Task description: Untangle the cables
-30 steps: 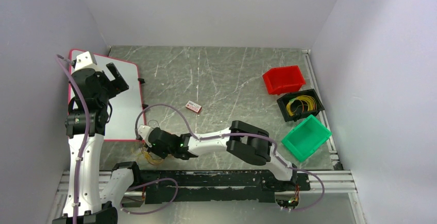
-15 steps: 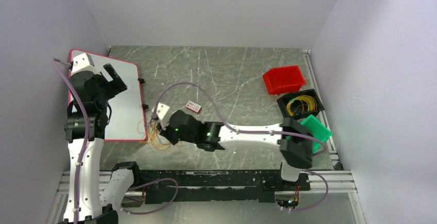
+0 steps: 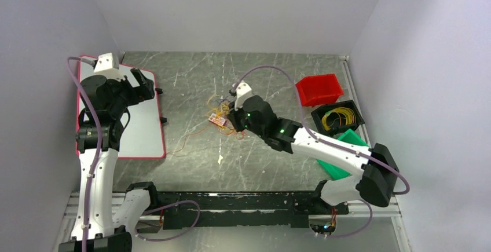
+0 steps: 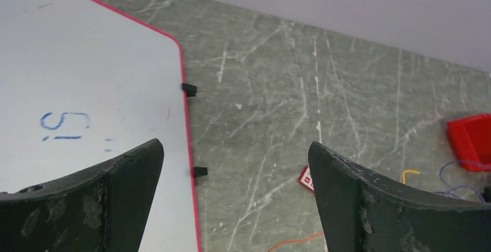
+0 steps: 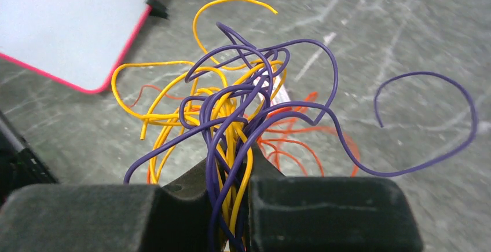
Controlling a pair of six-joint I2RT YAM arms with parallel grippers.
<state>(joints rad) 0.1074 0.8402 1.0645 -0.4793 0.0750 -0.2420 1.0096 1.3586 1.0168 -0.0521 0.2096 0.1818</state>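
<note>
yellow, purple cables (image 5: 230, 126) in right hand (image 5: 229, 191)

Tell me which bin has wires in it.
The black bin, between the red bin and green bin: yellow wires coil inside. Red looks empty; the right arm partly hides green.

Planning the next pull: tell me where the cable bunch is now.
Top view: the cables are mid-table, clamped in the right pincer, over the small red card, right of the whiteboard.
</note>
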